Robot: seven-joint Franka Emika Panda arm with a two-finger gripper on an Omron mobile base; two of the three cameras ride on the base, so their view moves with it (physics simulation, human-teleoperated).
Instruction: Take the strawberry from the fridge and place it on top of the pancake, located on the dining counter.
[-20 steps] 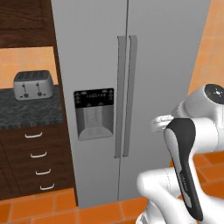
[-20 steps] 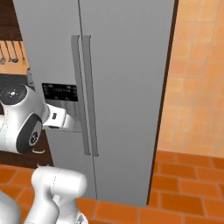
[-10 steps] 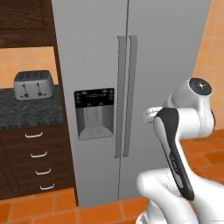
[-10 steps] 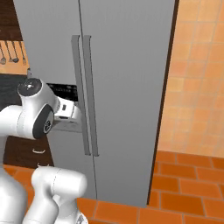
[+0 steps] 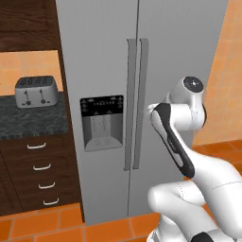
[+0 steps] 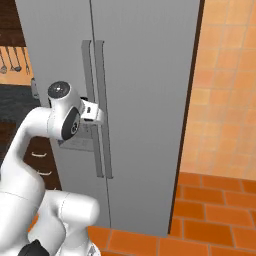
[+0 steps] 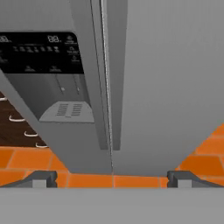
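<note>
Fridge (image 5: pixel 156 56), tall grey steel side-by-side unit, is seen closed from both base cameras, doors flush, two vertical bar handles (image 5: pixel 136 104) running side by side down the centre seam. Black water-dispenser panel (image 5: pixel 102 122) is set in the left door. White arm with dark joints is raised in front of the right door, wrist turned toward the fridge. Two-finger gripper (image 7: pixel 112 178) is held released: dark finger tips (image 7: pixel 43 178) are spread wide apart at the bottom of the hand view, nothing between them, no contact with the fridge visible. In the hand view the door seam and both handles are centred between the tips, dispenser recess at left. In the right base view the hand (image 6: pixel 91 111) is seen level with the handles, just beside them; touching cannot be confirmed. Silver four-slot toaster (image 5: pixel 36 90) sits on the dark speckled countertop (image 5: pixel 28 124) left of the fridge, above dark wood drawers (image 5: pixel 40 176). Orange tile floor (image 5: pixel 42 226) below.
</note>
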